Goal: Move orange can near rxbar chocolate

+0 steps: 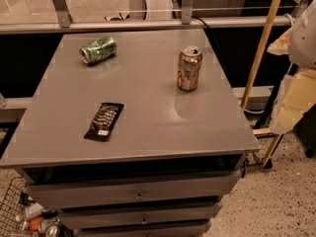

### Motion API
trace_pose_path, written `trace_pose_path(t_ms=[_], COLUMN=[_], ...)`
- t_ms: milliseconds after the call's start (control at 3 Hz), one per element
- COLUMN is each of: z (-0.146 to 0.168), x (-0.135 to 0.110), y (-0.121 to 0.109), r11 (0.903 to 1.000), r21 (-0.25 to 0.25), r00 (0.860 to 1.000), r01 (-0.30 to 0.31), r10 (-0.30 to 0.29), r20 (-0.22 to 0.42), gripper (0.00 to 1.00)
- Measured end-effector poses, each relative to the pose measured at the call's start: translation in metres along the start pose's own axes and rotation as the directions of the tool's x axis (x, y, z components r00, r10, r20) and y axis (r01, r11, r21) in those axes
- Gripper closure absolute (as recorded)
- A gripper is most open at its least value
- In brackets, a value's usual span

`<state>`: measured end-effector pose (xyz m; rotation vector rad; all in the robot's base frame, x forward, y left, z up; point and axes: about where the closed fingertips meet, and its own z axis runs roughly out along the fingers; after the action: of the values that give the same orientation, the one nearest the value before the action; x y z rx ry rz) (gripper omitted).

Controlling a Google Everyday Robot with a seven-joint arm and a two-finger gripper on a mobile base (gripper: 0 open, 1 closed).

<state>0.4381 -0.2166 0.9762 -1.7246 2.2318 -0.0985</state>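
The orange can (189, 68) stands upright on the grey table (148, 132), at its right side towards the back. The rxbar chocolate (104, 121), a flat black wrapper with white lettering, lies at the front left of the table top, well apart from the can. My gripper (294, 100) shows as a pale white and cream shape at the right edge of the view. It is beyond the table's right edge, to the right of the orange can, and holds nothing that I can see.
A green can (98, 50) lies on its side at the back left of the table. A wooden pole (261, 43) leans by the right edge. Drawers (138, 194) are below the top. A wire basket (19, 216) with bottles sits on the floor at lower left.
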Motion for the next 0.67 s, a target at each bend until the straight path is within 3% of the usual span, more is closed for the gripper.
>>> trace_pose_path(t_ms=[333, 667], z=[-0.001, 0.013], x=[-0.001, -0.027], y=[-0.001, -0.033], r11=[1.0000, 0.9997], r21=[0.005, 0.007], r00=[1.000, 0.995], r01=[-0.002, -0.026], r10=[0.002, 0.025], r20=[0.005, 0.097], gripper=[0.00, 0.00])
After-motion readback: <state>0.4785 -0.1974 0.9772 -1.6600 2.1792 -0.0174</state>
